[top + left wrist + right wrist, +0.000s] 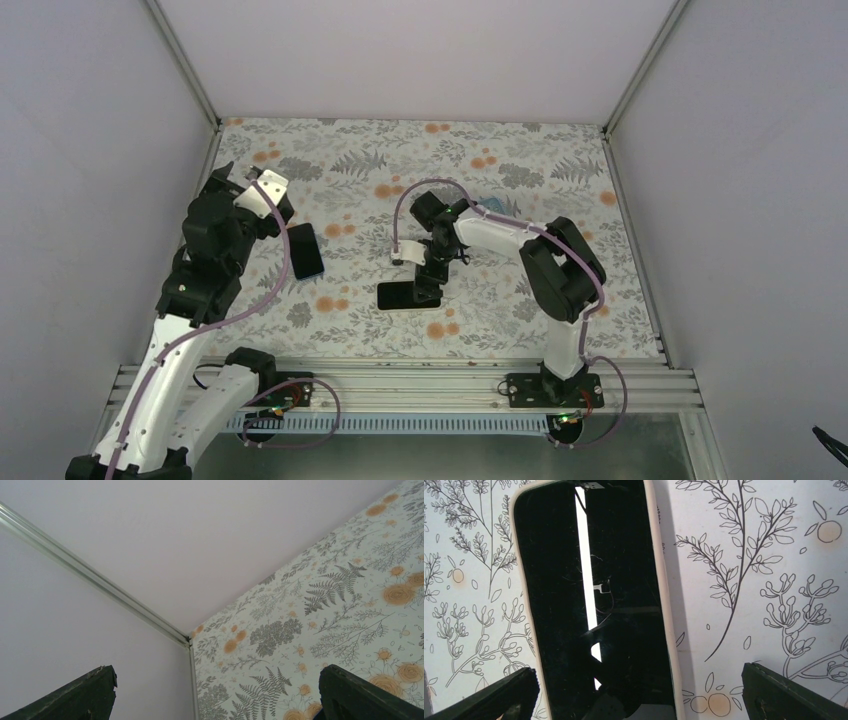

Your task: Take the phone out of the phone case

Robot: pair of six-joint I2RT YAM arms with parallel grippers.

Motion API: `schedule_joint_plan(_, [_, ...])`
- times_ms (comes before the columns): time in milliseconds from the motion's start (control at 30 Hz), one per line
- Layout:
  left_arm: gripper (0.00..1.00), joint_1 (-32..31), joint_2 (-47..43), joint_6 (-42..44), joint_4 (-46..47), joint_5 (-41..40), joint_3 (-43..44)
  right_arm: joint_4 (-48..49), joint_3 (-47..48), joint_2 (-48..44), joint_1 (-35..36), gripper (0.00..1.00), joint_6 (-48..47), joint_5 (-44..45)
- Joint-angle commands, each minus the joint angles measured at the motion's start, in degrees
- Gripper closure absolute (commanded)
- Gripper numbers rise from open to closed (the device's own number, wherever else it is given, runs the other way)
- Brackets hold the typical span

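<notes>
Now the right jaws hang spread wide right above the phone (408,295), gripping nothing.

In the right wrist view the phone lies flat on the floral table (520,150), dark screen up, with no phone case on, its own pale frame round the edges. The black fingers (499,695) stand one to either side of the phone, not touching it. The right arm (500,232) reaches in from the phone's right. Left of the phone and a little farther back lies a second dark flat slab (305,250); from overhead I can't tell what it is. Farther left of the phone, the left arm (215,250) has the left jaws gaping wide too, nothing between them, pointed toward the back corner of the white walls (150,540).
</notes>
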Motion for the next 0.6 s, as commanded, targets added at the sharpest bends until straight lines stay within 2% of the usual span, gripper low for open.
schedule_joint_plan(0, [0.0, 0.2, 0.4, 0.4, 0.5, 0.5, -0.2, -0.3, -0.3, -0.1, 0.1, 0.0, -0.5, -1.4])
schedule_joint_plan(567, [0.0, 0.2, 3.9, -1.9, 0.0, 2.4, -0.4, 3.8, -8.8, -5.2, 5.1, 0.0, -0.2, 5.6])
